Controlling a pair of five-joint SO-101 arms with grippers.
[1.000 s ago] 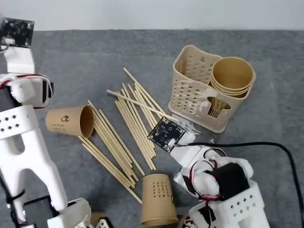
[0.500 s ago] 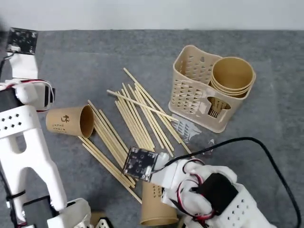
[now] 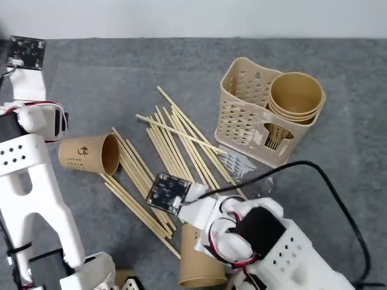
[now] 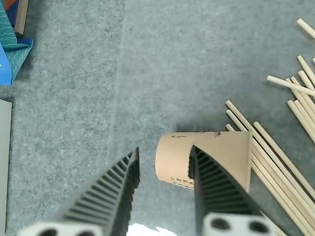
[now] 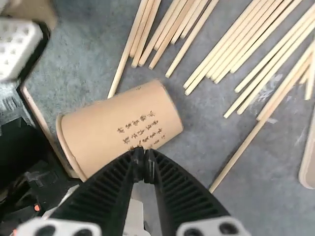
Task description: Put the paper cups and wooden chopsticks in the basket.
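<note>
nearest you, the right gripper (image 5: 143, 164) has its jaws pressed together with nothing between them, the tips over a near paper cup (image 5: 118, 130) that lies on its side. in the high view the right arm (image 3: 266, 241) hides much of this cup (image 3: 199, 266), so you cannot tell whether the tips touch it. just beyond, the wooden chopsticks (image 3: 163, 157) lie loose in a fan on the grey mat (image 3: 121, 72), one crosswise on top. several run under the right arm's wrist board, so their ends are hidden. beside them the second paper cup (image 3: 89, 154) lies on its side, mouth against the sticks. the left gripper (image 4: 163, 152) is over it with its jaws partly open and empty. one finger overlaps the cup (image 4: 216, 155) in the left wrist view, and its height above the cup is unclear. farthest off, the basket (image 3: 242, 90) stands upright with stacked cups (image 3: 296, 96) in one compartment. you can hardly see into the other. a clear scrap (image 3: 242, 163) lies just before the basket, too faint to identify.
</note>
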